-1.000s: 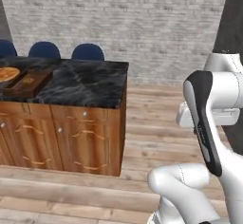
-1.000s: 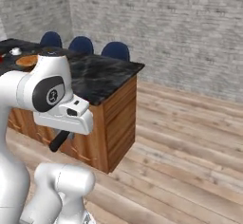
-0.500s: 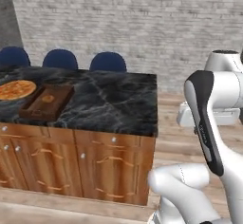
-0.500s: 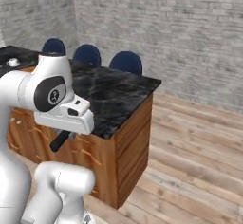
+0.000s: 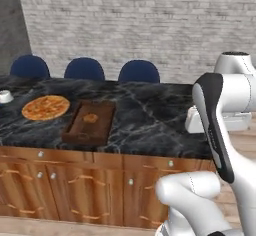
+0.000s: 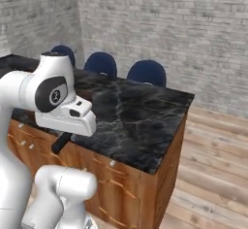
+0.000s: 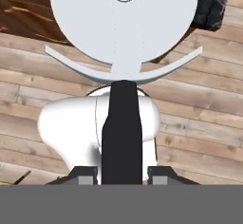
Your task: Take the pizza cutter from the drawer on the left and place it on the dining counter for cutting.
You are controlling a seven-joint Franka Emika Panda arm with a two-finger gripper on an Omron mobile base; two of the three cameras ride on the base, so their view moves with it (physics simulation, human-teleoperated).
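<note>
Between the gripper fingers, clamped tight, sits the pizza cutter dark handle, bearing no readable writing.

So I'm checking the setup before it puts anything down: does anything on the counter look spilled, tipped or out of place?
Nothing stands out. The pizza lies flat on the counter, the wooden tray sits level beside it, and the gripper holds the pizza cutter by its dark handle.
</note>
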